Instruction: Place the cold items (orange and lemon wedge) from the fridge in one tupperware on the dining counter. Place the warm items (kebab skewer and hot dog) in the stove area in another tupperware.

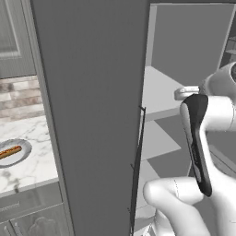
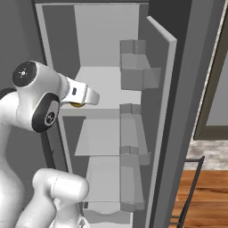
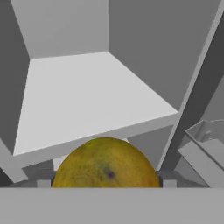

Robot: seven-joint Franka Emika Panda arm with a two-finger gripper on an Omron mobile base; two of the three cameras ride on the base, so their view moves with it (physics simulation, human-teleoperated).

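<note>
Hand view: an orange [image 3: 106, 164] is sitting low in the frame right between the finger tips, with a pale fridge shelf [image 3: 87, 96] lying beyond it and door bins [image 3: 205, 148] showing at the right.
Right base view: the arm is reaching into the open fridge [image 2: 107, 40] at the level of the upper shelf; a sliver of the orange [image 2: 77, 105] is peeking out under the white hand.
Left base view: the wide grey left fridge door [image 1: 92, 115] is standing closed, and past it a hot dog [image 1: 10, 151] is lying on a round grey plate [image 1: 22, 155] on the marble wall counter [image 1: 32, 170].
Gripper: the gripper [image 3: 106, 181] is standing wide around the orange; whether its pads are pressing on the fruit I cannot tell.
Hidden: the finger tips are showing only as small grey stubs beside the orange, and its lower half is cut off at the bottom of the hand view.
In the way: the door is blocking the fridge's left side in the left base view; the arm's own links are covering the shelf front in both base views.
Around: the dark handle of the open right fridge door is showing against the wooden floor.
</note>
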